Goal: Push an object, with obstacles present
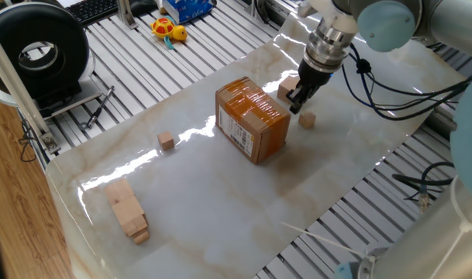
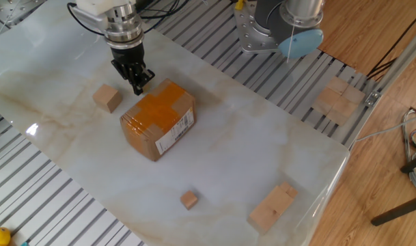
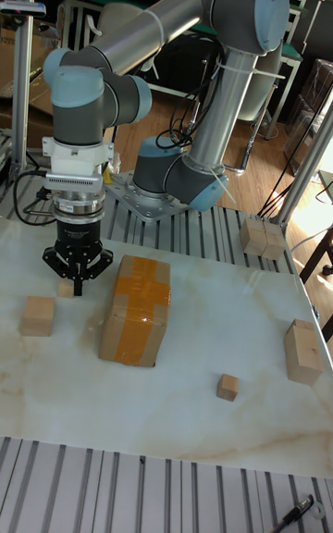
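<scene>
The object, a small light-tan wooden cube (image 1: 307,119) (image 3: 65,289), lies on the marble tabletop near the far corner of the cardboard box (image 1: 252,118) (image 2: 158,117) (image 3: 136,309). My gripper (image 1: 294,105) (image 2: 137,87) (image 3: 78,290) points straight down with its fingers shut and nothing held. Its tip is low over the table, right beside the cube, between the cube and the bigger tan cube (image 1: 287,87) (image 2: 107,98) (image 3: 38,315). In the other fixed view the fingers cover most of the small cube.
A darker small cube (image 1: 167,140) (image 2: 188,199) (image 3: 228,387) and long stacked wooden blocks (image 1: 127,209) (image 2: 272,206) (image 3: 302,350) lie farther along the slab. More blocks (image 2: 337,99) rest on the slatted frame. Black cables (image 1: 391,93) hang off the wrist.
</scene>
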